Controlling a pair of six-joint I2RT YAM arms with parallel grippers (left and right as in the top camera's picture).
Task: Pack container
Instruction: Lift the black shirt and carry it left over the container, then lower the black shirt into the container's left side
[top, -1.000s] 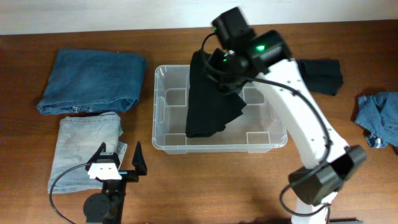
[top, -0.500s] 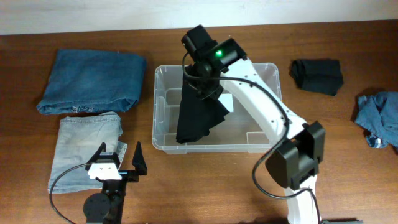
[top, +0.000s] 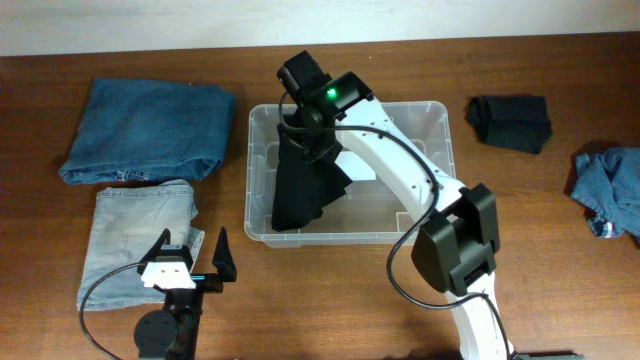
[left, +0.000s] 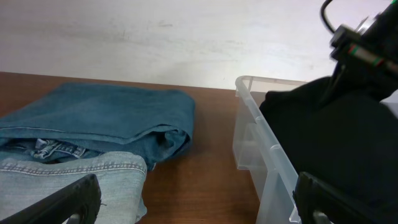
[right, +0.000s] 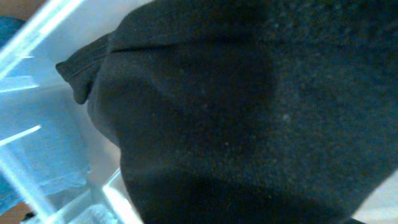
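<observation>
Right gripper (top: 301, 130) is clamped on the black garment (top: 303, 185), which hangs from it over the left half of the container (top: 251, 190). The container sits mid-table, between the denim piles and the black bundle (top: 512, 122) on the far right. Left gripper (top: 191, 252) is parked near the front edge with its jaws spread wide and nothing in them.

My worry is that the hem comes close to the container's near wall. If I let go from here, the cloth could flop over the rim and not settle inside. It could also heap at the left end, crowding out the folded jeans (top: 150, 130), the pale denim piece (top: 140, 235) and the crumpled denim (top: 610, 190), none of which are packed yet. Fabric might cling to the fingers on release.

The right wrist view is almost all black cloth, so I can't see the fingers. I can't tell whether the hem touches the container floor either. The left wrist view shows the denim piles and the container's side wall, with the black garment behind it.
</observation>
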